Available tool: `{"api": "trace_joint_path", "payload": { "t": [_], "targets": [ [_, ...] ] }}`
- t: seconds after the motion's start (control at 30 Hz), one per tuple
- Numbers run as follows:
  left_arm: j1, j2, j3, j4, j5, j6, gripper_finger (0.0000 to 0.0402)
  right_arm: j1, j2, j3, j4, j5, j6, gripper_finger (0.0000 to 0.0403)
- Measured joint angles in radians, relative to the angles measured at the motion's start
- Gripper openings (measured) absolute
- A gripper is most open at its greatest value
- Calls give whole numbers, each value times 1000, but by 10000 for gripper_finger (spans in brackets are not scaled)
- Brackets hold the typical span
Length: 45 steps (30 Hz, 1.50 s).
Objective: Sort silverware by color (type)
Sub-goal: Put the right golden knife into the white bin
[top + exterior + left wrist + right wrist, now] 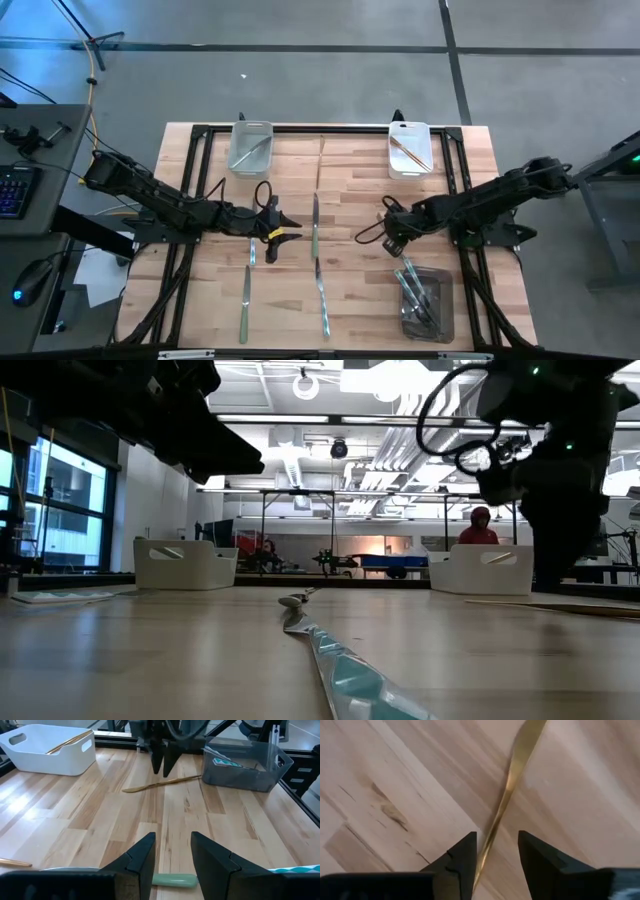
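A gold-bronze piece of silverware [507, 790] lies flat on the wood right of centre. My right gripper [497, 865] points down over it, open. One finger stands on each side of its slim shaft, a little above it in the left wrist view [162, 782]. My left gripper [172, 855] hovers open left of centre [290, 232], above a pale green handle [172, 880] lying on the table. Iridescent pieces [314, 225] [320, 300] and two more pieces [245, 300] [252, 248] lie flat near the middle and front left.
A white bin [250, 148] at the far left holds a silver piece. Another white bin [410, 150] at the far right holds gold ones. A clear grey bin [425, 300] at the near right holds iridescent ones. A person in red [480, 525] is in the room beyond.
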Motion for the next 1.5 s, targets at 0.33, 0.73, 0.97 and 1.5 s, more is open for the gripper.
{"api": "trace_joint_path", "payload": {
  "t": [0.33,0.73,0.97,1.5],
  "targets": [
    [0,0,0,-1,1,1,115,-39,137,7,40,-41,-46,125],
    [0,0,0,-2,2,1,115,-105,135,4,25,-92,-155,6],
    [0,0,0,-3,2,1,115,-140,69,50,-10,-81,-198,4],
    [0,0,0,-1,2,2,115,-515,16,499,-479,26,-501,1]
  ]
}}
